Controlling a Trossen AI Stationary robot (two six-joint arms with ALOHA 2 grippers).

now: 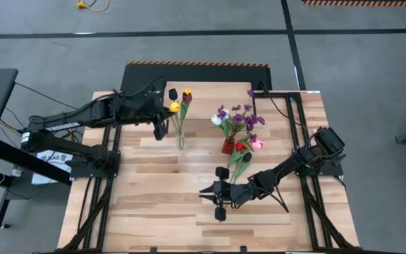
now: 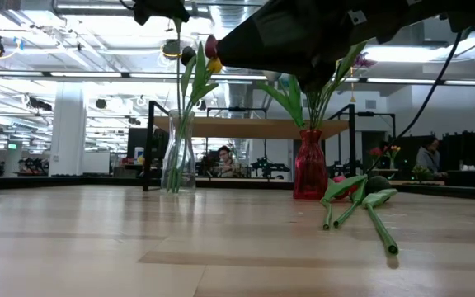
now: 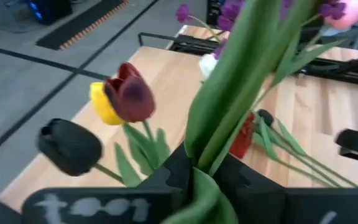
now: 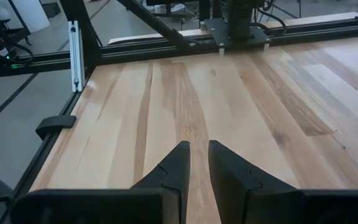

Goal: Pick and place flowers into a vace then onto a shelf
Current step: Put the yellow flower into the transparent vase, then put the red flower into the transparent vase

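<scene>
Now the left gripper sits in the upper middle of the high view, right beside the tall clear glass vase. Its two dark fingers are squeezed tight on a long green leafy tulip stem. From the table-level camera, that stem hangs straight down from the gripper into the vase.

I think the job right now is to drop this flower in. To do it well, the arm should keep the stem straight up over the mouth of the vase. It should go down slowly, so the glass does not tip. Then it should let go gently and lift straight up, so it does not drag the other flowers out.

The tulips in the vase look soft and fake. One head is dark red, one is yellow and one is almost black. All three lean out on thin green stalks.

More tulips lie flat on the big wooden table, near the small red vase. That vase holds purple sprigs.

The right gripper waits low in the lower middle. Its fingers have only a thin gap and hold nothing.
</scene>
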